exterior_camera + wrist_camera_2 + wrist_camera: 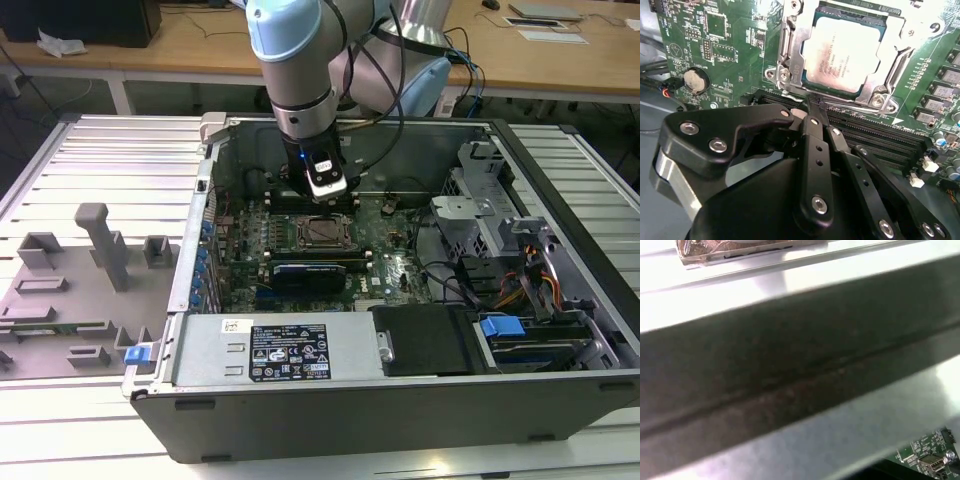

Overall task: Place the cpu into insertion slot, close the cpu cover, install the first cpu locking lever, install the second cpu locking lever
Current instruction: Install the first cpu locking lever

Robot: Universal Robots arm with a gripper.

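We log cpu (pixel 842 50) under lowered cpu cover (pixel 795 47) | hand (pixel 811 106) pinched closed, holding nothing | at insertion slot's (pixel 322 232) 12 o'clock, exterior view

You see a grey fixture block (pixel 105 250) beside the open computer case (pixel 400 420); a coin battery (pixel 695 80) sits on the motherboard (pixel 735 50).

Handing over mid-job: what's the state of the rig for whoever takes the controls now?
Gripper: looks shut, nothing visibly held, tip at the socket's edge beside the memory slots.
cpu: seated in the insertion slot.
cpu cover: down over the cpu.
Done: placing, cover closing.
Left: the locking levers; I cannot tell whether either is latched.
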